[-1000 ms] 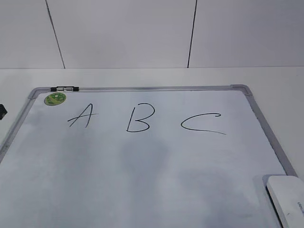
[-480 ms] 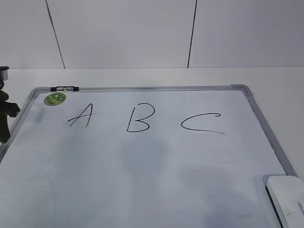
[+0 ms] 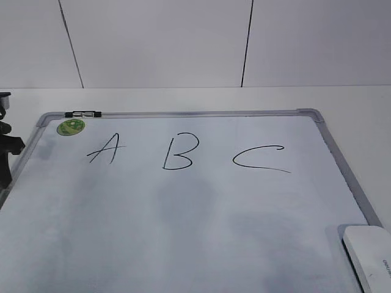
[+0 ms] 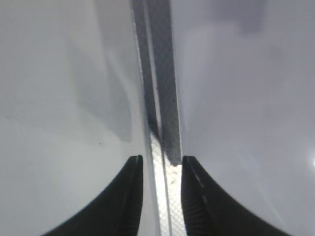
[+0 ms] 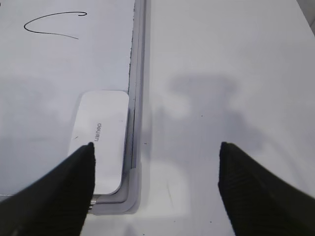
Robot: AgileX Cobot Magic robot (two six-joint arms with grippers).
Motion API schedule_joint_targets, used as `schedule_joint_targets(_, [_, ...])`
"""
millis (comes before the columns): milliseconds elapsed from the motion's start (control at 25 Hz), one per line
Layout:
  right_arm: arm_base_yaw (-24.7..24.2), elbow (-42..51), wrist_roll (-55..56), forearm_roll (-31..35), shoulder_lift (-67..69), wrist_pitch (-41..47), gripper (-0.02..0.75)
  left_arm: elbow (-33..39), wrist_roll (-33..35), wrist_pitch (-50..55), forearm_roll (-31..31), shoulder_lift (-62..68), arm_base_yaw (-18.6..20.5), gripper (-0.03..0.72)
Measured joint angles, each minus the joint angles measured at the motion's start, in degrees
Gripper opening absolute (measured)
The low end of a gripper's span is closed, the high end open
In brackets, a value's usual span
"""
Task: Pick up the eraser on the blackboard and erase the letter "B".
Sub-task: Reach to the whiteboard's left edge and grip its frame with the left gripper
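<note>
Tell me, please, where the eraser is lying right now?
The eraser lies in the blackboard's near right corner in the exterior view, against the frame, below the "C".

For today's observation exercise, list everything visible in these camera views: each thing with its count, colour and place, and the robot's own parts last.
blackboard: one, white with grey frame, flat on the table.
table: one, white, under the board.
letters: three, black, in a row: "A", letter "B", "C".
sticker: one, green, round, board's far left corner.
clip: one, black and silver, far frame edge.
eraser: one, white, board's near right corner.
left gripper: black, jaws astride the left frame edge.
right gripper: black, open, above eraser and table.
</note>
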Motion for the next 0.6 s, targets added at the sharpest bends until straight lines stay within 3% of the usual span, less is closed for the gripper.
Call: schedule_joint_targets(600, [0.0,0.0,0.1,0.0,0.0,0.0,0.586,0.0,2.7,0.0,-3.9,0.0,1.4,0.211])
